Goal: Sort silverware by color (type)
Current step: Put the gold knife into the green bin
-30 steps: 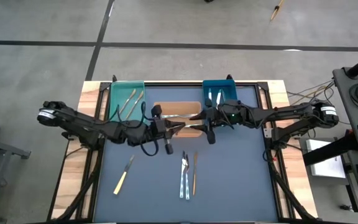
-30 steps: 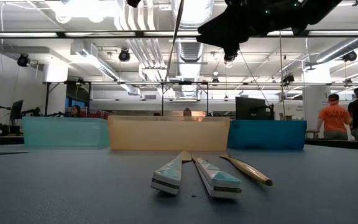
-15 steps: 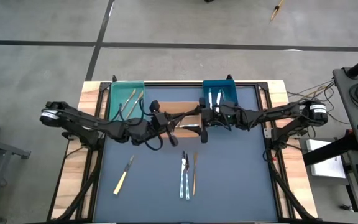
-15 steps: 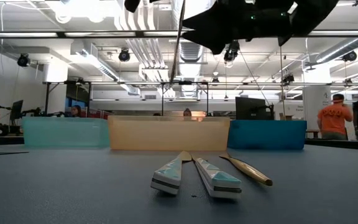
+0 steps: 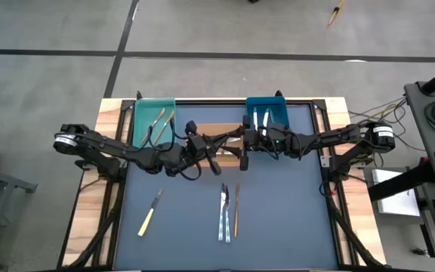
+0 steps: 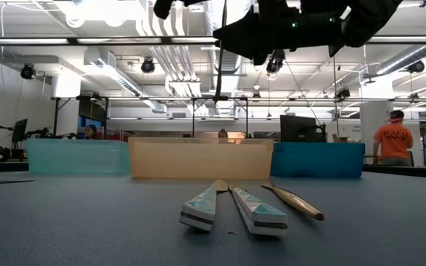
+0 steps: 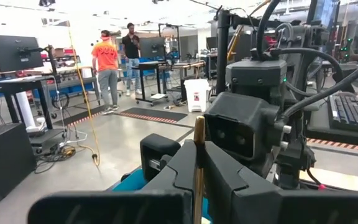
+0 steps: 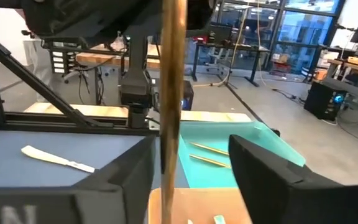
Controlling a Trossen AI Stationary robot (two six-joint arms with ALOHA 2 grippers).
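- Four pieces lie loose on the dark worktop (image 5: 293, 219): a cream-handled knife (image 5: 149, 212) at lower left, two silver pieces (image 5: 223, 213) and a gold one (image 5: 236, 209) at centre.
- Two gold pieces sit in the teal bin (image 5: 143, 113); the blue bin (image 5: 276, 109) holds silver ones, count unclear.
- Left gripper (image 5: 211, 149), jaws pressed together, pinches a gold utensil (image 7: 198, 163) over the orange bin (image 5: 202, 132).
- Right gripper (image 5: 243, 150), jaws spread, flanks it.

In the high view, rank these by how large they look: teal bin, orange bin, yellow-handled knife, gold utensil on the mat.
1. teal bin
2. orange bin, partly hidden by the arms, so its rank against teal is unsure
3. gold utensil
4. yellow-handled knife, much like the gold one
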